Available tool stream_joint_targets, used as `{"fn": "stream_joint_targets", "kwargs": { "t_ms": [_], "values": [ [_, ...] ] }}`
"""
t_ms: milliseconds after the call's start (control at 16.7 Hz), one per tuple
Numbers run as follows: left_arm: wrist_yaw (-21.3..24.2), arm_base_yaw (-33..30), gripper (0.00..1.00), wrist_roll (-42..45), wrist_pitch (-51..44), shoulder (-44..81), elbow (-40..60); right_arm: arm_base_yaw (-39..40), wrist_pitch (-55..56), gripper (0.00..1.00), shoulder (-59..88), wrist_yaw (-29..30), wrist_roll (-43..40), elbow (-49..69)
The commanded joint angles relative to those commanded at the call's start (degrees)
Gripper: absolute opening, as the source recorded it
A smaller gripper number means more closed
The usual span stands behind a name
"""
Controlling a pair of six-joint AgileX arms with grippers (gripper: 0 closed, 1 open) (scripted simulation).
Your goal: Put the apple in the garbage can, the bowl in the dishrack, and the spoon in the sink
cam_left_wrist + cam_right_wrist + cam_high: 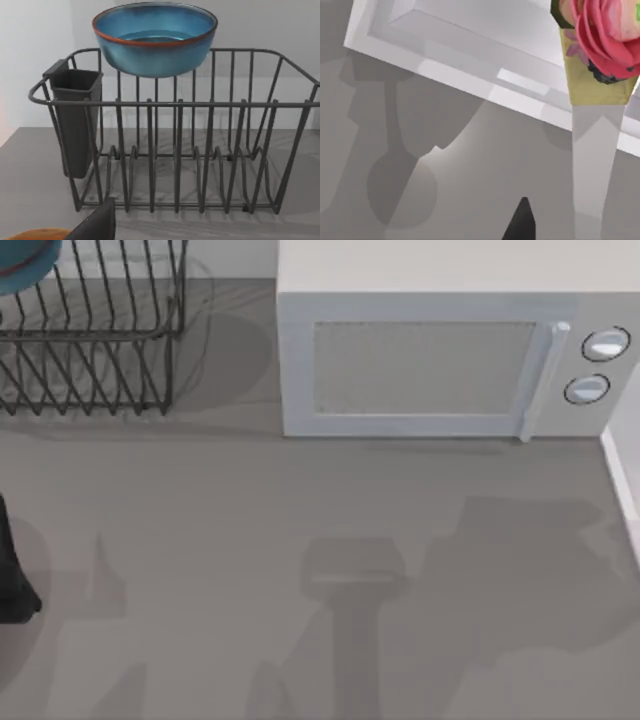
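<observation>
Black left gripper finger (97,222), grip unreadable, faces black wire dishrack (175,150); glossy blue-teal bowl (155,37) above rack's upper-left, not held.

Left arm's black link (12,575) at the top view's nine o'clock edge, a dark gripper finger (95,225) low in the left wrist view, a dark fingertip (520,222) low in the right wrist view

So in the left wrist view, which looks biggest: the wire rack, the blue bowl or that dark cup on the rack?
1. The dishrack, spanning most of the view.
2. The bowl, perched at its back edge.
3. The dark cup, hung at one end; it looks narrower than the bowl but taller.
</observation>
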Motion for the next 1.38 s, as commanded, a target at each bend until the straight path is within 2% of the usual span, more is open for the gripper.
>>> {"fn": "stream_joint_targets", "kwargs": {
  "t_ms": [660, 1080, 1380],
  "values": [
    [0.00, 0.00, 1.00, 0.00, 0.00, 0.00, 0.00, 4.03, -10.48, 0.00, 27.02, 0.28, 4.43, 37.49],
    [0.00, 0.00, 1.00, 0.00, 0.00, 0.00, 0.00, 7.17, -17.47, 0.00, 47.15, 0.50, 8.02, 67.06],
    [0.00, 0.00, 1.00, 0.00, 0.00, 0.00, 0.00, 9.01, -19.74, 0.00, 54.45, 0.63, 10.40, 77.34]
  ]
}}
